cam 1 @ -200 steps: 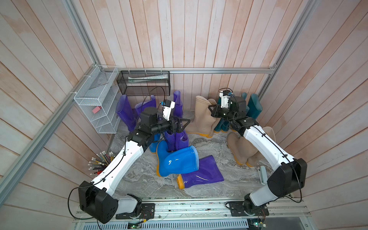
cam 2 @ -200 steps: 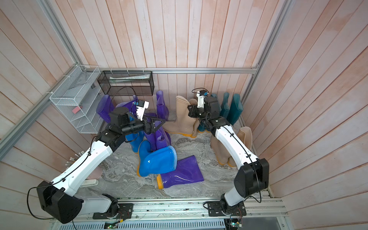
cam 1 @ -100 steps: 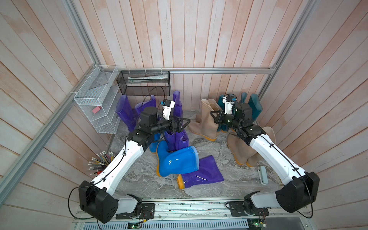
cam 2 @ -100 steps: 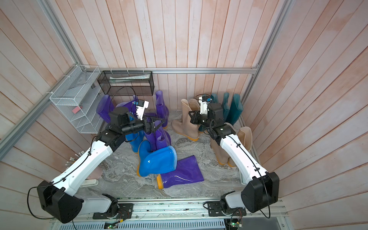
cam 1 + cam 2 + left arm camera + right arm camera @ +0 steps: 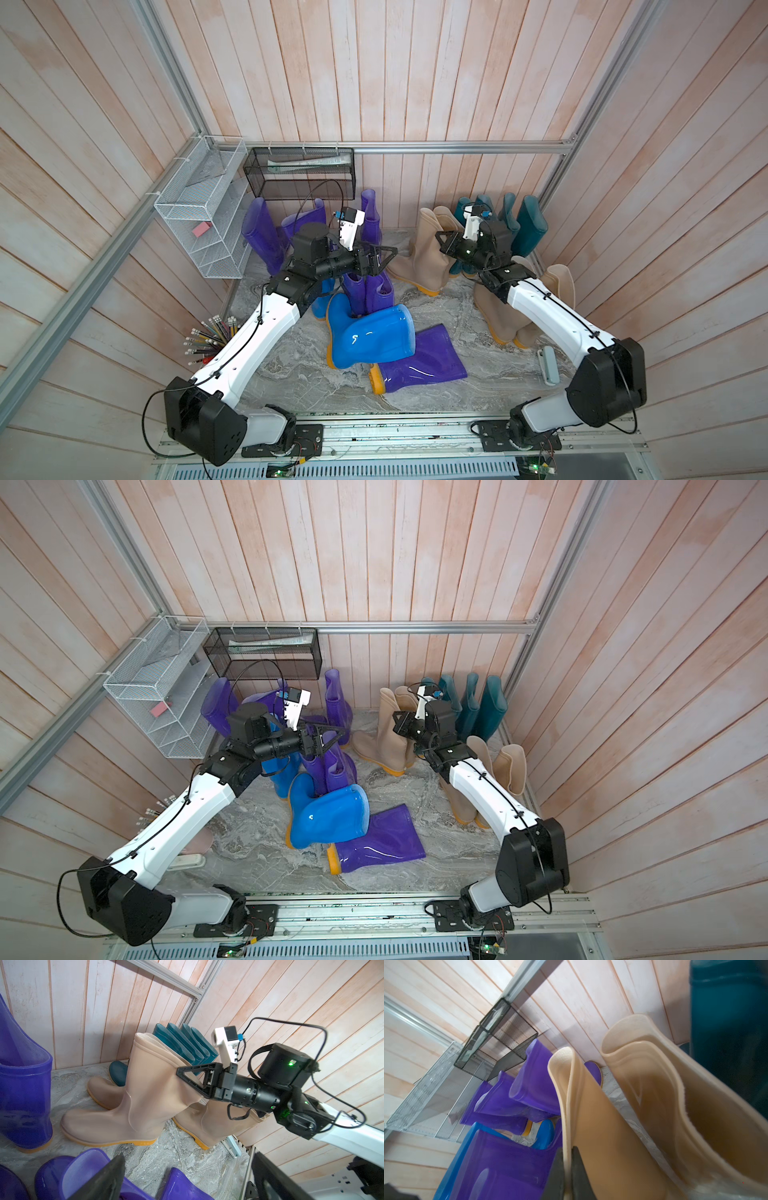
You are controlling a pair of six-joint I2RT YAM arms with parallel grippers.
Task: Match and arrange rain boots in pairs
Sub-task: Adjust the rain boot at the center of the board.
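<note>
Beige rubber is pinched tight in the right gripper (image 5: 568,1155), which holds the top edge of one beige rain boot (image 5: 145,1093). The boot stands on the floor (image 5: 182,1159) just beside the other beige boot (image 5: 654,1084), near the dark teal boots (image 5: 182,1043). I think it is making this beige pair, so next it should set the boot flat beside its twin and let go. The left gripper (image 5: 384,259) hangs wide open and empty over the purple boots (image 5: 368,286), and a blue boot (image 5: 370,336) lies tipped over nearby.
</note>
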